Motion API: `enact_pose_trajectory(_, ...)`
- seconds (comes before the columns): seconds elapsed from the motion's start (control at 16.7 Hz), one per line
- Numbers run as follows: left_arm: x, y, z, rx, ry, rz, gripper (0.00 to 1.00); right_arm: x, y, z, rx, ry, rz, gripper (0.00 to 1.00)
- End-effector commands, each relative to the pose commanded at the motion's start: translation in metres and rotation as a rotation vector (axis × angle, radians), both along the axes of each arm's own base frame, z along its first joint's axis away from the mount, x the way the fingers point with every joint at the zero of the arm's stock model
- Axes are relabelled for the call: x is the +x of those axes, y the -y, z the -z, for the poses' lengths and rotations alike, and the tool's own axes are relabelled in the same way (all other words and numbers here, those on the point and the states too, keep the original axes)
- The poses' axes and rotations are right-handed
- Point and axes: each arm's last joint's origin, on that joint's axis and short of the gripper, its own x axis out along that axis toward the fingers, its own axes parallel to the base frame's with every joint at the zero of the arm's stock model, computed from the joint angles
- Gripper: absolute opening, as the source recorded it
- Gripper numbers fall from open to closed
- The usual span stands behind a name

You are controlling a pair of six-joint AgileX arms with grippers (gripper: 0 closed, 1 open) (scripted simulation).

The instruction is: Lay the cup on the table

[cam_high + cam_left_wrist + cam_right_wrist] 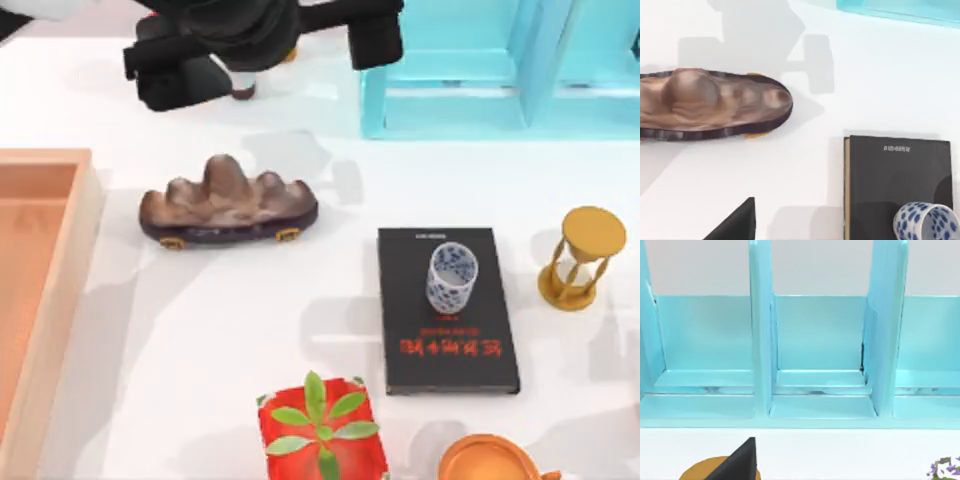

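While upright on book (447, 310), cup (452, 276)

The black book (448, 310) carries the only lettering: a line of red characters across the cover near its lower edge in the top view, printed upside down there and too blurred to read. A small pale line of print sits near the opposite edge of the cover (897, 148), also too small to make out.

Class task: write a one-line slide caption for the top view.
Blue-patterned cup stands upright on a black book on the white table, between rock ornament and hourglass.
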Motion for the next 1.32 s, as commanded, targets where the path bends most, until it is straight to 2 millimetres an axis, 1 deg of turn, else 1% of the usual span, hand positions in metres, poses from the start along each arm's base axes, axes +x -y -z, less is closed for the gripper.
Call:
enact_pose_trajectory(0.12,0.01,0.047,0.015,0.044,-0.078,0.011,1.0,0.0,0.0,0.0,0.0,0.0,0.0,1.0)
enact_pose_trajectory(0.3,0.009,0.109,0.046,0.117,-0.166,0.027,1.0,0.0,0.0,0.0,0.0,0.0,0.0,1.0)
enact_pose_trajectory(0.42,0.001,0.142,0.068,0.163,-0.206,0.037,1.0,0.0,0.0,0.0,0.0,0.0,0.0,1.0)
enact_pose_trajectory(0.48,-0.003,0.155,0.078,0.183,-0.221,0.042,1.0,0.0,0.0,0.0,0.0,0.0,0.0,1.0)
enact_pose_trajectory(0.6,-0.012,0.175,0.094,0.216,-0.242,0.05,1.0,0.0,0.0,0.0,0.0,0.0,0.0,1.0)
enact_pose_trajectory(0.66,-0.016,0.181,0.1,0.228,-0.249,0.052,1.0,0.0,0.0,0.0,0.0,0.0,0.0,1.0)
enact_pose_trajectory(0.78,-0.019,0.188,0.106,0.24,-0.255,0.055,1.0,0.0,0.0,0.0,0.0,0.0,0.0,1.0)
enact_pose_trajectory(1.08,-0.017,0.187,0.107,0.24,-0.257,0.052,1.0,0.0,0.0,0.0,0.0,0.0,0.0,1.0)
enact_pose_trajectory(1.2,-0.019,0.184,0.104,0.248,-0.262,0.053,1.0,0.0,0.0,0.0,0.0,0.0,0.0,1.0)
enact_pose_trajectory(1.32,-0.022,0.178,0.096,0.242,-0.257,0.055,1.0,0.0,0.0,0.0,0.0,0.0,0.0,1.0)
